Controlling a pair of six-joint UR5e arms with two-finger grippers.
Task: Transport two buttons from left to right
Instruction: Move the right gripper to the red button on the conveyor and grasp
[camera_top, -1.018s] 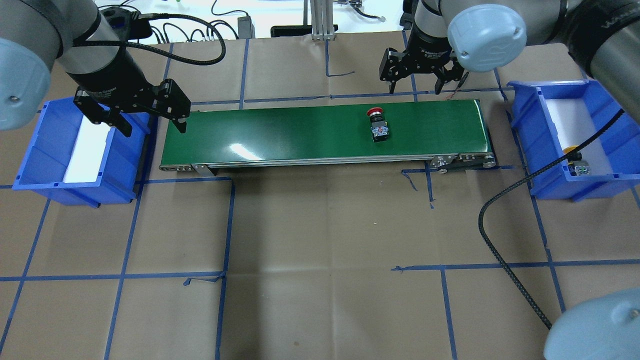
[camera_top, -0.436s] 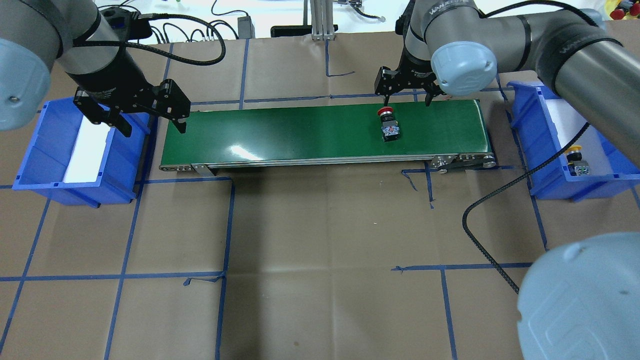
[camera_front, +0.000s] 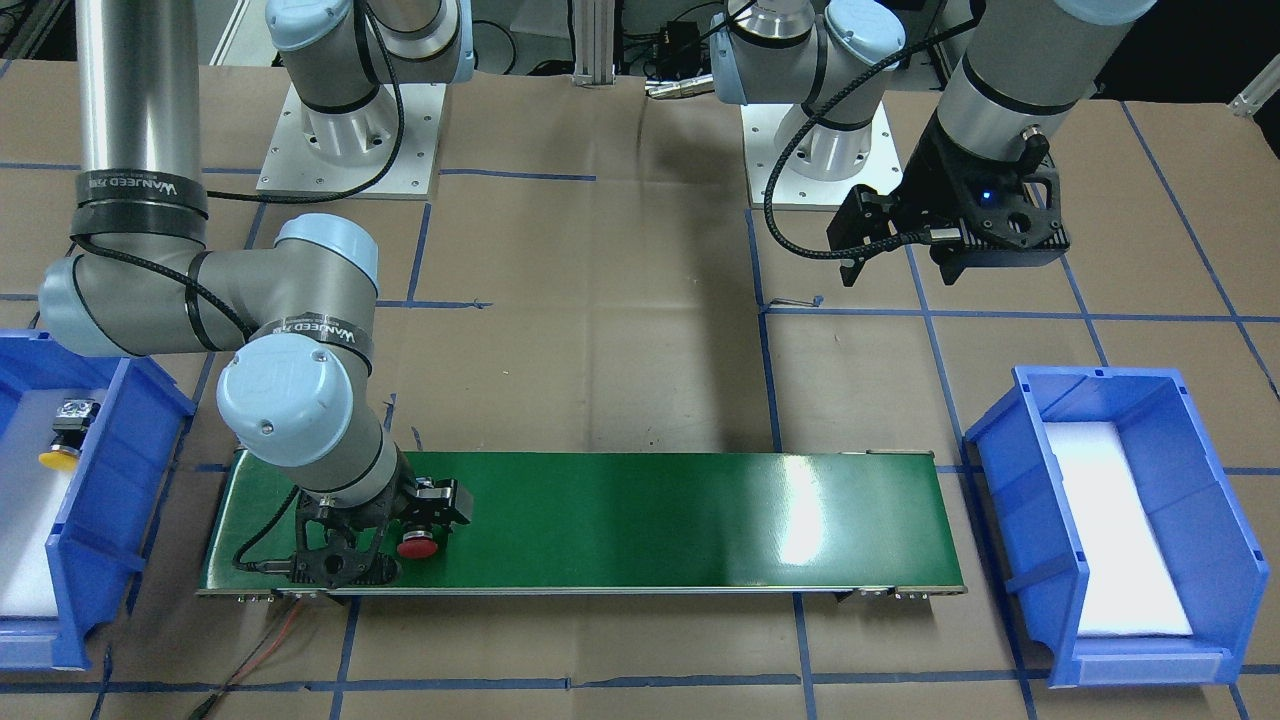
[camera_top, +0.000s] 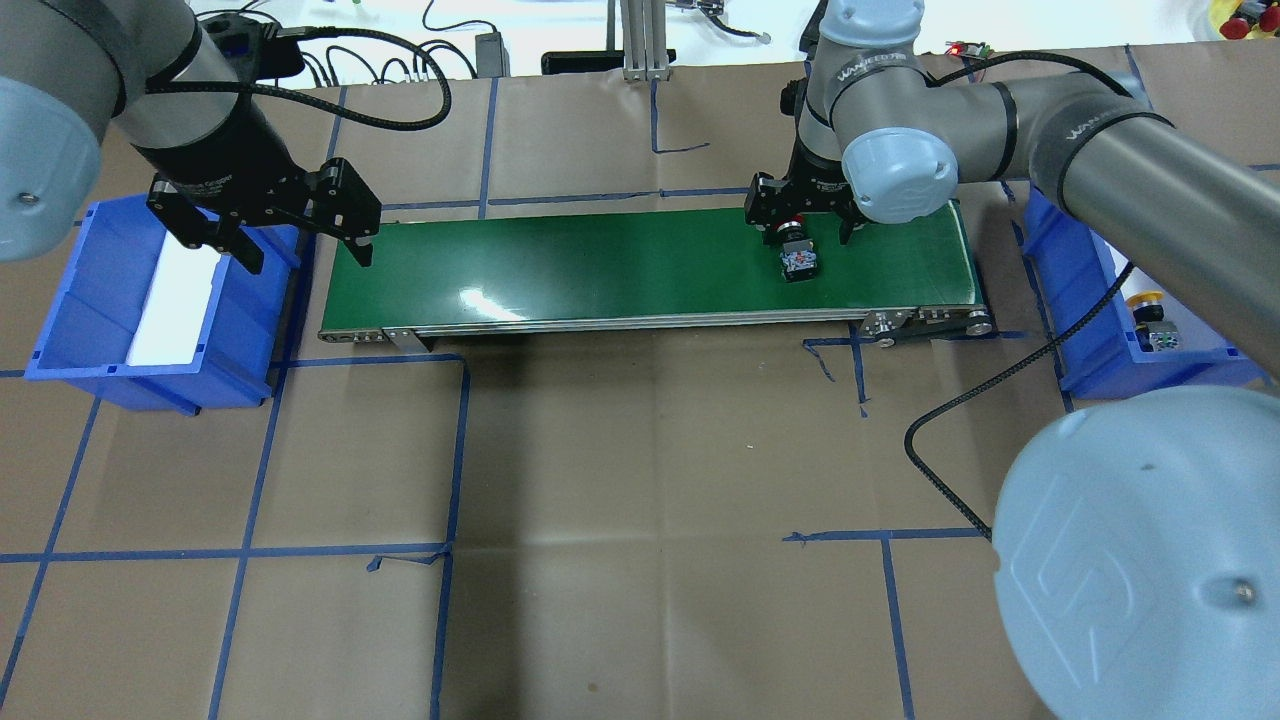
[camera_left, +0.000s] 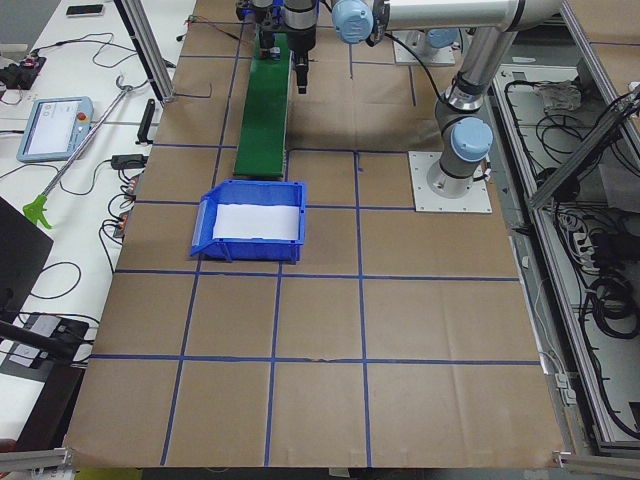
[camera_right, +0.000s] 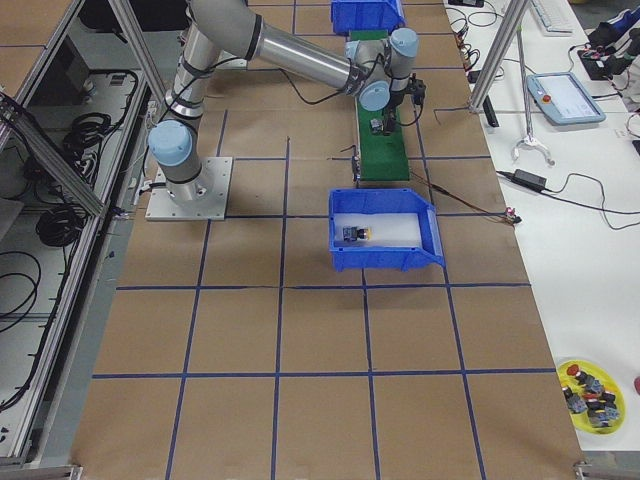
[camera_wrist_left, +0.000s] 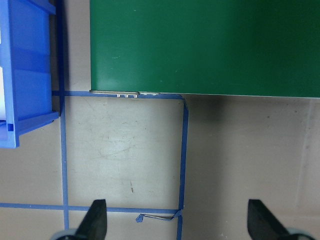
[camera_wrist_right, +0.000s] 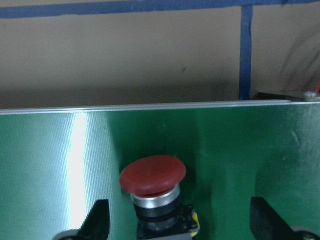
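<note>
Overhead, red button (camera_top: 799, 264) half hidden, wrist view, cap (camera_wrist_right: 152, 174) between parted right jaws

Red button (camera_wrist_right: 152, 176) base past bottom edge

Items on your surface (camera_right: 240, 330):
- One near blue bin (camera_right: 385, 262) with a white liner, holding a yellow button (camera_right: 356, 235).
- One green belt (camera_right: 381, 152) just beyond that bin.
- The near arm (camera_right: 300, 58), reaching over the belt.
- A second blue bin (camera_right: 365, 15) at the belt's far end.
- A yellow dish (camera_right: 590, 392) of small parts, lower right.
</note>
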